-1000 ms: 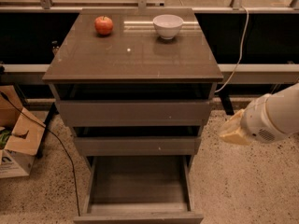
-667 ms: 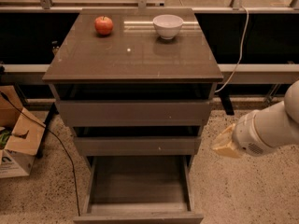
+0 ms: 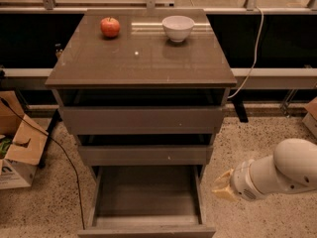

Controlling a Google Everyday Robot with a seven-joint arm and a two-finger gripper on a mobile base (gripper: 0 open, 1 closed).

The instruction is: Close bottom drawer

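The bottom drawer [image 3: 146, 195] of the grey-brown cabinet stands pulled far out toward the camera, its flat grey floor bare and its front edge at the bottom of the view. The middle drawer [image 3: 143, 154] and top drawer [image 3: 141, 120] above it stand slightly ajar. My gripper [image 3: 224, 186], with pale yellowish fingers on a white arm, hangs low at the right, just beside the drawer's right side wall and apart from it.
A red apple [image 3: 110, 27] and a white bowl [image 3: 178, 28] sit on the cabinet top [image 3: 141, 58]. Cardboard boxes [image 3: 17, 148] and a black cable lie on the floor at left. A white cable hangs at right. Speckled floor surrounds the cabinet.
My arm and gripper have moved down and to the left, closer to the bottom drawer's right side. The drawers have not moved.
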